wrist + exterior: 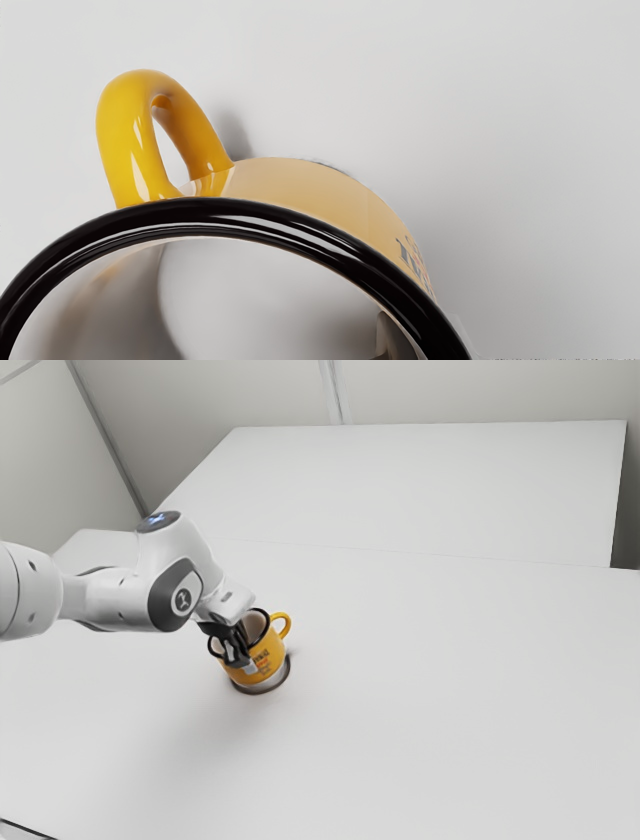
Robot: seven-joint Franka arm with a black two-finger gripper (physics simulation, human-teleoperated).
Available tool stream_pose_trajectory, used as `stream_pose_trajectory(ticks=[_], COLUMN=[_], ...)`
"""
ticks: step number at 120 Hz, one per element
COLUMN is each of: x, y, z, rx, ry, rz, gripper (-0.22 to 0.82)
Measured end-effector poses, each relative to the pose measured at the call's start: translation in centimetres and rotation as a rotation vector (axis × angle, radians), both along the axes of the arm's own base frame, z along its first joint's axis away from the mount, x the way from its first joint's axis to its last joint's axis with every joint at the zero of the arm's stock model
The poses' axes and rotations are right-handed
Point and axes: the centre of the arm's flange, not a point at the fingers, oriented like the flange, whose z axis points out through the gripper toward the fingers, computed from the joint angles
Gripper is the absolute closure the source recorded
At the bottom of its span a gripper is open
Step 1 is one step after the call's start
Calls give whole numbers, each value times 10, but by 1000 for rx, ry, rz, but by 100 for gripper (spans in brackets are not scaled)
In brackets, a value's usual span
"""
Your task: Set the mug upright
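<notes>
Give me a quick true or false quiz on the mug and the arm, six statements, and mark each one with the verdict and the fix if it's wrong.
1. The handle of the mug is yellow. True.
2. The pincer is at the rim of the mug. True.
3. The rim is white. False: it is black.
4. The mug lies flat on its side. False: it leans, with its mouth tilted up toward the arm.
5. The arm comes in from the exterior view's right. False: it comes in from that view's left.
6. The handle is on the mug's side toward the exterior view's right. True.
</notes>
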Motion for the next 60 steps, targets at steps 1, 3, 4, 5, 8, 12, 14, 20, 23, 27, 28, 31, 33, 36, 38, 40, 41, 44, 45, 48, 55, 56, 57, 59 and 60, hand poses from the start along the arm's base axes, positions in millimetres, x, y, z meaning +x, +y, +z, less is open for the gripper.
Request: stream_pose_trajectory(ticks=[1, 3, 4, 5, 8, 12, 14, 20, 23, 27, 28, 31, 33, 36, 38, 40, 41, 44, 45, 48, 55, 56, 57, 59, 60], x=[0, 0, 0, 0, -1, -2, -2, -2, -2, -3, -3, -3, -3, -4, -4, -4, -4, -4, -4, -5, -5, -5, -5, -5, -5], y=[0, 2, 2, 3, 5, 8, 10, 16, 19, 23, 24, 27, 29, 31, 33, 34, 35, 36, 37, 38, 39, 39, 39, 39, 39], z=[0, -1, -1, -1, -2, -3, -3, -4, -4, -5, -5, -6, -6, -6, -7, -7, -7, -7, -7, -7, -7, -7, -7, -7, -7], rx=[0, 1, 1, 1, 1, 2, 2, 3, 5, 6, 6, 6, 6, 6, 6, 6, 5, 5, 5, 5, 5, 5, 5, 5, 5], ry=[0, 0, -1, -1, 0, 1, 1, 0, 0, 2, 3, 5, 7, 8, 9, 10, 11, 12, 12, 12, 14, 14, 14, 14, 14], rz=[1, 4, 5, 7, 12, 19, 23, 35, 40, 46, 47, 51, 54, 57, 58, 60, 61, 62, 63, 63, 62, 62, 61, 60, 60], gripper=[78, 78, 78, 78, 78, 78, 78, 78, 77, 72, 70, 65, 61, 55, 51, 48, 46, 41, 39, 35, 26, 25, 24, 23, 22])
